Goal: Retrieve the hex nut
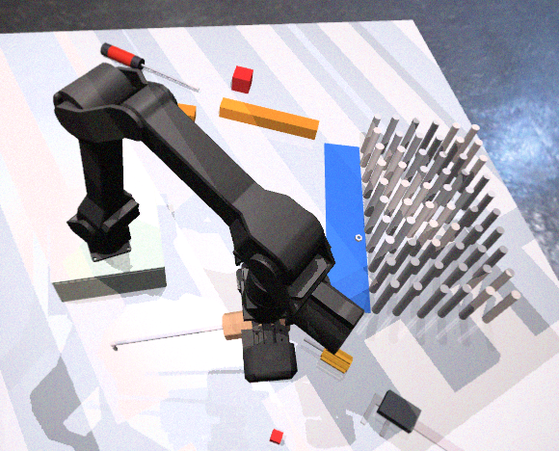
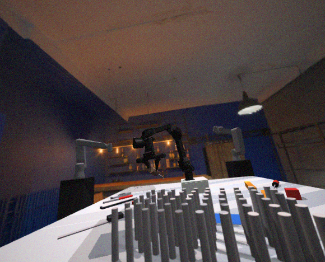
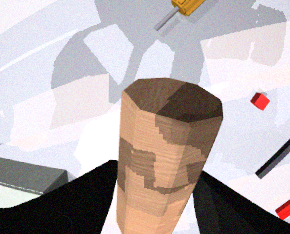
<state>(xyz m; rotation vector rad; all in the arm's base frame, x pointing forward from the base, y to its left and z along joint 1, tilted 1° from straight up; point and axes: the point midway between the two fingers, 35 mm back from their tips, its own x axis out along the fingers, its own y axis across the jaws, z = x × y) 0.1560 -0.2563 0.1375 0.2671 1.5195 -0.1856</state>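
The small hex nut (image 1: 359,237) lies on the blue taped strip (image 1: 343,194) (image 2: 232,219), near its edge beside the spacers. The metal spacers (image 1: 502,306) (image 2: 114,234) stand upright in their field. My gripper (image 1: 265,322) (image 2: 152,167) (image 3: 156,173) is shut on the wooden handle (image 1: 232,325) (image 3: 161,145) of the hook tool. It holds the tool above the table, left of the strip in the top view. The tool's thin shaft (image 1: 173,334) points away from the spacers, with a small hooked tip. The fingertips are partly hidden in the top view.
A yellow-handled tool (image 1: 336,359) (image 3: 189,5) and a black-headed tool (image 1: 398,411) (image 2: 114,216) lie near the strip's lower end. A red screwdriver (image 1: 124,55), orange bar (image 1: 268,118) and red block (image 1: 242,79) lie at the back. A small red cube (image 1: 276,436) (image 3: 260,101) lies in front.
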